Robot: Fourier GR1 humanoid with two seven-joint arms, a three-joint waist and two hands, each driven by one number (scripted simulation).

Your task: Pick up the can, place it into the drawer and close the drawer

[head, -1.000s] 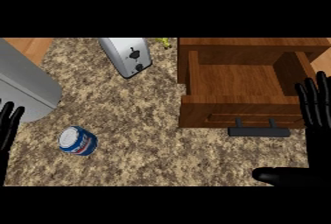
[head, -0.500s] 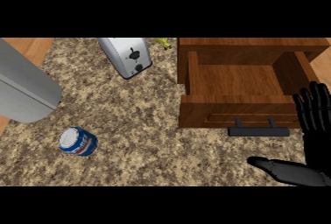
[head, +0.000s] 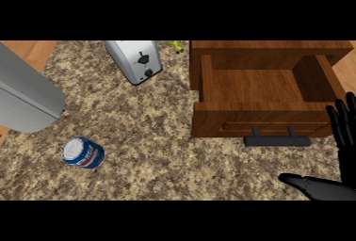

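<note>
The can [head: 83, 153], blue and white with a red stripe, stands on the speckled counter at the lower left, with nothing touching it. The wooden drawer [head: 254, 87] at the upper right is pulled open and holds nothing; its black handle [head: 277, 140] faces me. My right hand [head: 321, 187] is open at the right edge, fingers pointing up beside the drawer front and thumb stretched left, apart from the handle. A grey appliance [head: 28, 94] fills the left edge above the can; the left hand itself does not show.
A silver toaster [head: 135, 61] lies at the back, left of the drawer. A small yellow-green item [head: 173, 44] peeks out behind it. Wooden floor shows past the counter's left edge [head: 31, 47].
The left hand's fingers, at the left edge a second ago, have gone out of view. The right hand drifted slightly right and down.
</note>
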